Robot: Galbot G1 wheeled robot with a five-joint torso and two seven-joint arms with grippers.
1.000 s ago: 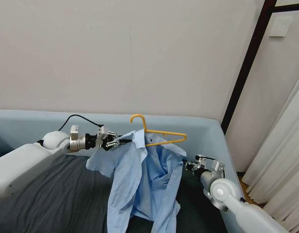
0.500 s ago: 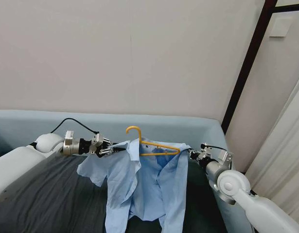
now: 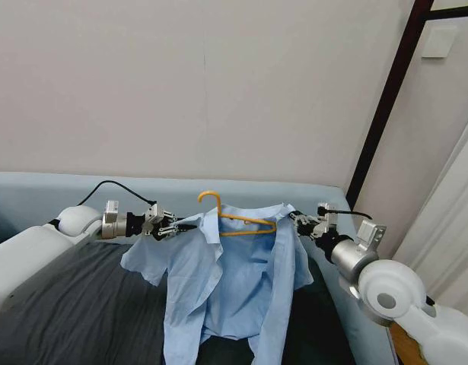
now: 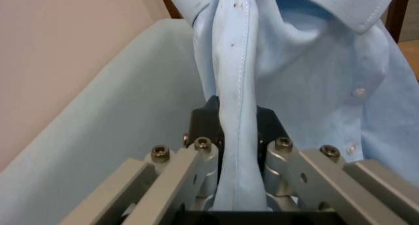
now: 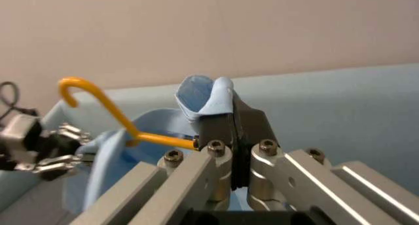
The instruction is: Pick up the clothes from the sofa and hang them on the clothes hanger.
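Our right gripper has risen, pinching shirt | left gripper clamps shirt edge | shirt spread flatter across hanger

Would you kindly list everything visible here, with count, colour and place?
shirt: one, light blue, held up above the sofa, stretched between the two grippers
hanger: one, yellow, in the shirt's open collar, hook upward
sofa: one, pale blue with a dark grey seat, under the shirt
wall: one, beige, behind the sofa
door frame: one, dark, to the right of the sofa
curtain: one, white, far right
left gripper: one, metal, shut on the shirt's left side
right gripper: one, metal, shut on the shirt's right side, by the hanger's end
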